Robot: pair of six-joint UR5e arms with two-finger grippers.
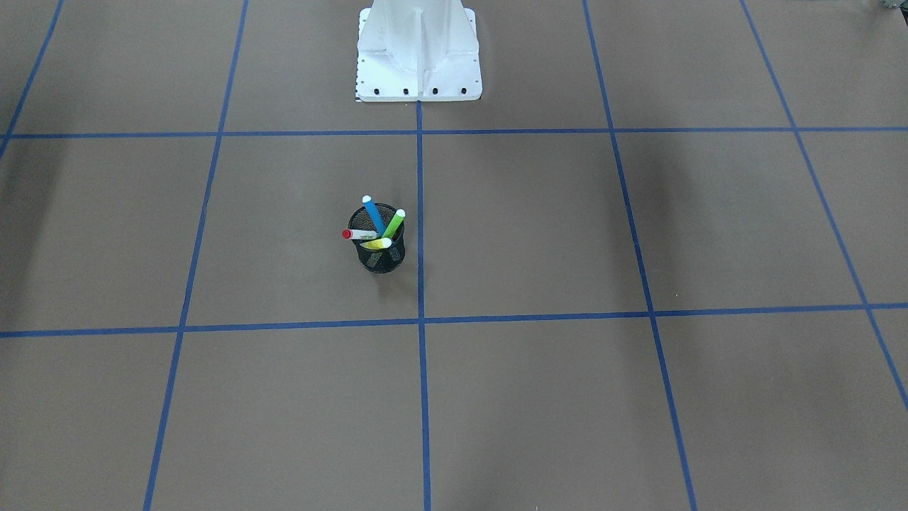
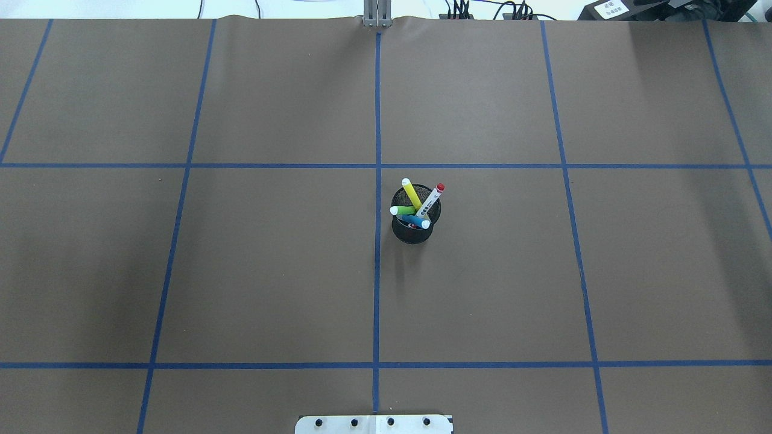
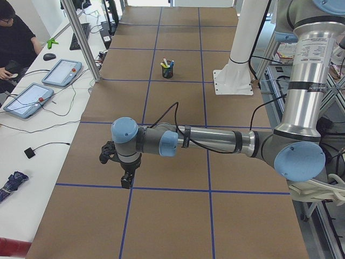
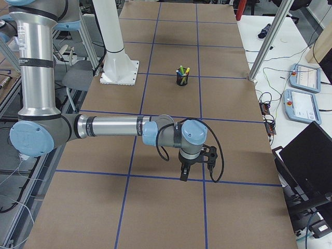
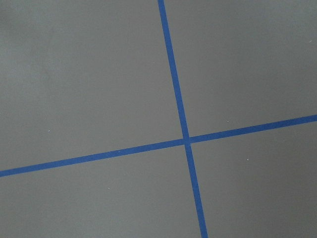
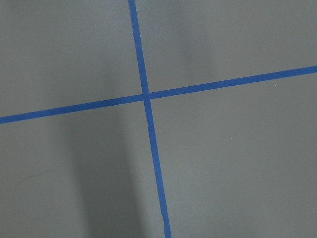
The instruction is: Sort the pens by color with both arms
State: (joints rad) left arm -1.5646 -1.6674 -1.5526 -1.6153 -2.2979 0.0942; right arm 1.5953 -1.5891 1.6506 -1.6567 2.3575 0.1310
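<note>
Four pens point(image 2: 412, 193) stand in a cup point(image 2: 412, 234) mid-table point(image 2: 241, 271), just right of the centre line, none yet sorted. The left gripper point(image 3: 125, 179) and right gripper point(image 4: 182, 174) hang far off; spread or pressed together cannot be told. Next, probably, a reach toward the cup.

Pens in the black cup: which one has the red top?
The white marker pen: only its cap is red. The blue pen, green pen and yellow pen have pale caps.
</note>
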